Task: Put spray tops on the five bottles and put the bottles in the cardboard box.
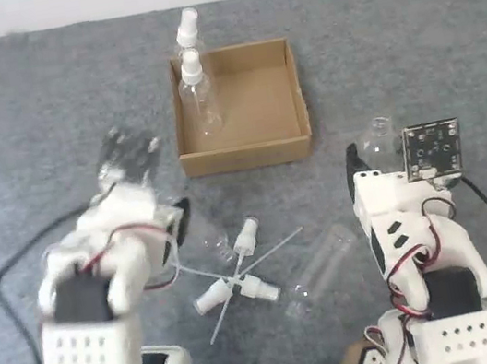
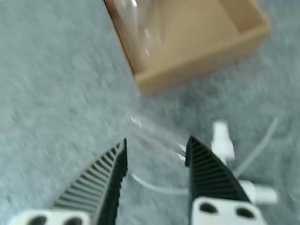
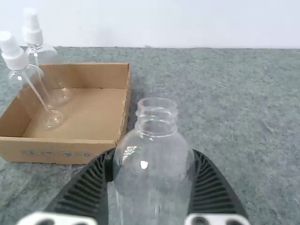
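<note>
Bottles of clear thin plastic: judged light, slick and easily dented, so best gripped around the body, below the neck. Five bottles counted.

- **In the box:** two capped bottles (image 1: 196, 92) stand in the cardboard box (image 1: 248, 155).
- **Held:** one open bottle (image 3: 156, 117) is upright, clamped between the right gripper's (image 3: 152, 161) fingers (image 3: 91, 185).
- **On the bench (image 1: 7, 109):**
  - one far bottle (image 1: 327, 264) lies beside three loose spray tops (image 1: 248, 234);
  - one near bottle (image 1: 208, 240) lies under the left gripper (image 2: 157, 145), whose fingers are apart.

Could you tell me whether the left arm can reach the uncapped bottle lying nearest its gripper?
Probably yes: the left gripper is open, and the bottle lies just ahead between its fingers with nothing over it; a spray top lies close beside.
</note>
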Available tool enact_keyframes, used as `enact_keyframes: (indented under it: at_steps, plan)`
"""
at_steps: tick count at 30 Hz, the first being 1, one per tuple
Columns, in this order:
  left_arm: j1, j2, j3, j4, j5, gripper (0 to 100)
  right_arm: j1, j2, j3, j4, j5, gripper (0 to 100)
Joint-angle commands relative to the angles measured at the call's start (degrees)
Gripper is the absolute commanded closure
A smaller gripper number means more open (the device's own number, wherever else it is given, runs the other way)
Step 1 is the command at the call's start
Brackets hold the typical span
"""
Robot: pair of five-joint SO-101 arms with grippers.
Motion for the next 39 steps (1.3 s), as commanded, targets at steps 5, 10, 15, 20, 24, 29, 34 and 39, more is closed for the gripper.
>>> enact_keyframes:
  at_steps: [5, 10, 15, 20, 24, 29, 34, 39]
  plan:
    - [10.9, 17.9, -5.6, -1.3, 4.0, 80, 0.9, -1.2, -0.7, -1.5, -0.5, 92.5]
    - [15.4, 27.8, -8.4, -1.1, 4.3, 80, 0.9, -1.2, -0.7, -1.5, -0.5, 92.5]
    - [15.6, 36.6, -12.6, -1.2, 7.2, 80, 0.7, -1.2, -0.7, -1.5, -0.5, 92.5]
    - [15.6, 45.8, -16.3, -1.3, 7.2, 80, 0.7, -1.2, -0.7, -1.5, -0.5, 92.5]
    - [15.7, 53.8, -20.1, -1.3, 7.2, 80, 0.7, -1.2, -0.7, -1.5, -0.5, 92.5]
    - [16.1, 63.8, -24.7, -1.1, 7.2, 81, 0.6, -1.2, -0.7, -1.5, -0.5, 92.5]
    - [18.9, 70.7, -27.9, -0.9, 7.0, 91, 0.6, -1.2, -0.7, -1.5, -0.5, 92.5]
    - [19.9, 71.6, -28.7, -0.4, 7.0, 99, 0.6, -1.2, -0.7, -1.5, -0.4, 92.5]
